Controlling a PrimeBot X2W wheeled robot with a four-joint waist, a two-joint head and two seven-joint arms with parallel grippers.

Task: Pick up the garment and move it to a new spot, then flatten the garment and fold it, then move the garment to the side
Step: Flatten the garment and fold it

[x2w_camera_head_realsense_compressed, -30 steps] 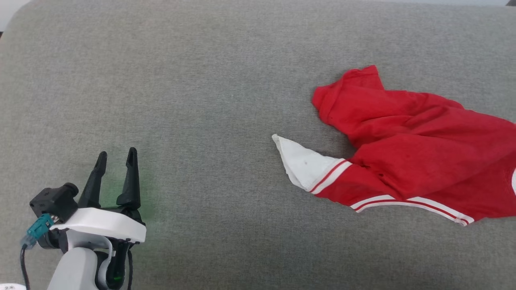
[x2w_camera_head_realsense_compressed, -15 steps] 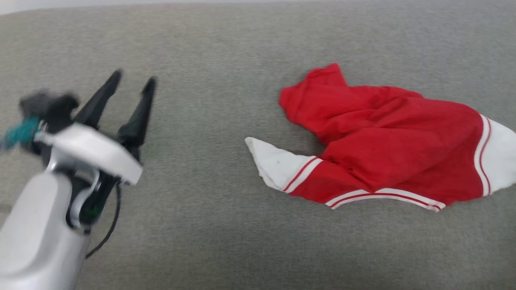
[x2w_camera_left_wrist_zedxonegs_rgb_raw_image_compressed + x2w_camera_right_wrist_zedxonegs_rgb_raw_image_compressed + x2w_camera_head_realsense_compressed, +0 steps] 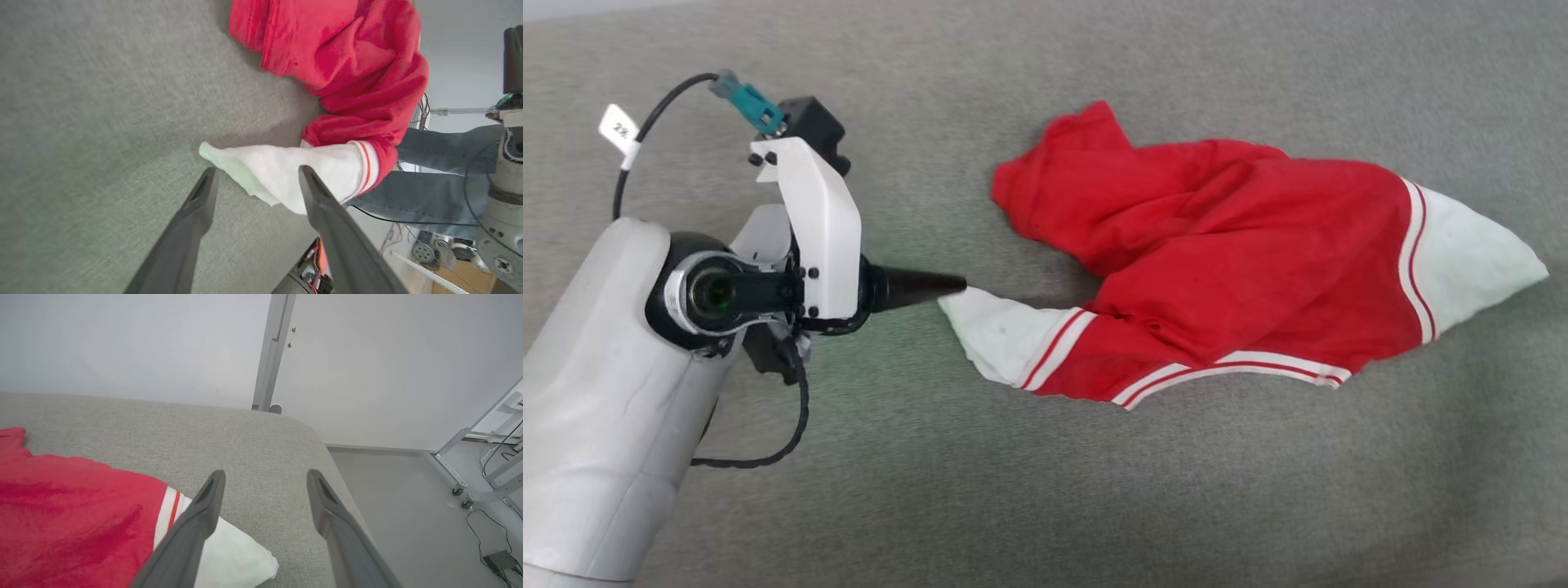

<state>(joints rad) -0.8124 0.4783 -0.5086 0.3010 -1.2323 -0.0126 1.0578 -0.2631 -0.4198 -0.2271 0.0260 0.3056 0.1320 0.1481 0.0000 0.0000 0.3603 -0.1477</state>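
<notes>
Head view: the garment [image 3: 1241,261] lies crumpled on the grey surface [image 3: 1045,490], long axis left to right, its near white sleeve [image 3: 1001,331] just ahead of my left end effector [image 3: 960,284], fingers apart. My right end effector [image 3: 265,473], also spread, sits by the far sleeve [image 3: 237,559]; I judge the left closer to a grasp.

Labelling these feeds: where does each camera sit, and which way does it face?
Head view: on the head, looking down at the grey cushion and garment; left gripper and forearm show.
Left wrist view: on the left wrist, looking along its open fingers at the garment's white sleeve.
Right wrist view: on the right wrist; open right gripper points past the cushion's edge toward a wall.
Shared: all show the garment.
</notes>
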